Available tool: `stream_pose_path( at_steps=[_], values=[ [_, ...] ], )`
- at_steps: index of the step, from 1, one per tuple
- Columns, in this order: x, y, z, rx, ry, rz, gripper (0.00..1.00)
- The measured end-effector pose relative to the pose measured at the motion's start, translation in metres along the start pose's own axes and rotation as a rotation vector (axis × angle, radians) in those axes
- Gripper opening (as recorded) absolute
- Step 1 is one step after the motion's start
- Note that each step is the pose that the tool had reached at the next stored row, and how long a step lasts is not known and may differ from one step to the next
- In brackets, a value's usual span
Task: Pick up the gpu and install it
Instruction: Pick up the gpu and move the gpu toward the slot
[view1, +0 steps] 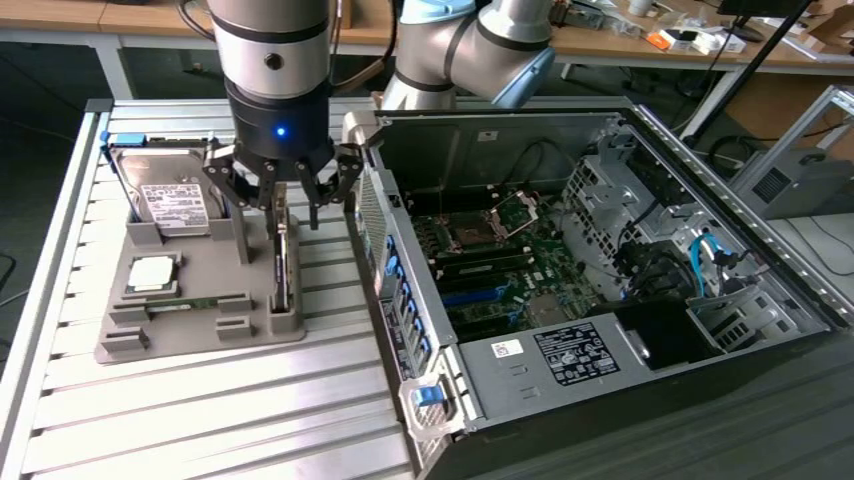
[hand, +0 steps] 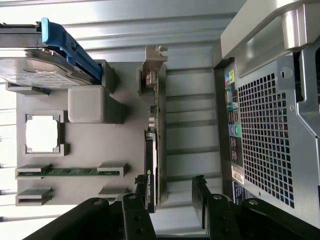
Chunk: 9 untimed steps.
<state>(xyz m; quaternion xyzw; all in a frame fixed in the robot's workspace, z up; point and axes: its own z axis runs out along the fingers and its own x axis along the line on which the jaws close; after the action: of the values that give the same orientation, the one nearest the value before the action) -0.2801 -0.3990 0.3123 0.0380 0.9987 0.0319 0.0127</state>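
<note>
1. Gpu (view1: 280, 265) stands on its long edge in a slot of the grey holder (view1: 187, 325), directly beneath the pincer (view1: 283, 212), with its thin top edge facing up at the fingers.
2. The pincer is spread wide and holds nothing. In the wrist view the card runs between the two finger sets, closer to one than the other. I cannot tell whether any finger touches it yet.
3. Handling, as a judgement: the card looks light and stiff, but delicate. The board carries exposed parts and a fan, and the silver bracket (hand: 150, 75) at one end makes it slightly end-heavy.
4. Where to hold, also a judgement: the flat faces near the middle of the top edge, squeezed across the thin dimension. Too hard a squeeze on the fan side, or a grip far off centre, could let the card tilt in its slot.
5. Arm pose: the wrist points straight down, the tool upright over the holder, and the arm's upper links rise behind the pincer toward the open computer case (view1: 534, 365).
6. Around the pincer: the hard drive (view1: 167, 200) and the CPU chip (view1: 151, 275) sit in the same holder on the side away from the case. All of it rests on the slatted table (view1: 200, 420).
</note>
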Motion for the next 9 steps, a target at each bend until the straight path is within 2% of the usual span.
stream_pose_path(
  at_steps=[9],
  values=[
    [0.0002,-0.0003,0.0043,-0.0003,0.0,0.0,0.48]
  ],
)
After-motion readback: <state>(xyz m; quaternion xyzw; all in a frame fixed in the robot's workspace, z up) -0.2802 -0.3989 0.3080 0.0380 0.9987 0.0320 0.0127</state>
